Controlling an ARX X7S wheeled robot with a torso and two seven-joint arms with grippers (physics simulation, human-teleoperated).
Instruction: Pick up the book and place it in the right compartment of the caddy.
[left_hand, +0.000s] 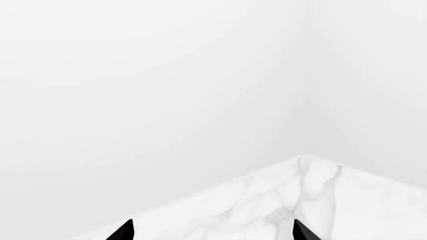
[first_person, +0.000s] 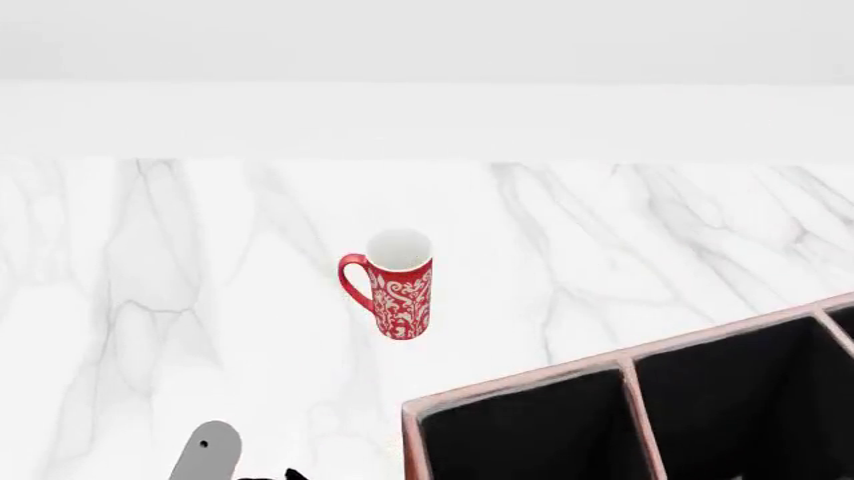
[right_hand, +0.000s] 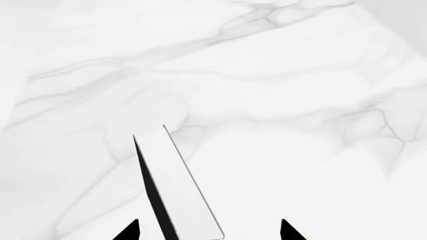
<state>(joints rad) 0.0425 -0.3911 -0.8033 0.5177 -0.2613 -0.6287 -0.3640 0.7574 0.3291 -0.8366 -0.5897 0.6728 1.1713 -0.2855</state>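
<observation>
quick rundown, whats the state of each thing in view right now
mug: upright on the marble table, empty as far as its mouth shows, handle toward the robot's left
caddy: open-topped, the compartments in view show only black lining
book: standing on edge on the table, ahead of the right gripper's fingertips
left gripper: open, fingertips apart, holding nothing
right gripper: fingertips apart, short of the book

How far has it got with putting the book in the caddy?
Nothing looks finished. The caddy compartments that the head view shows are dark, with no book in them. In the right wrist view the book stands edge-up on the marble beyond the tips of the open right gripper, not yet clamped. Left: grasp, lift, carry, and drop into the right compartment. The left gripper hangs open over the table corner.
</observation>
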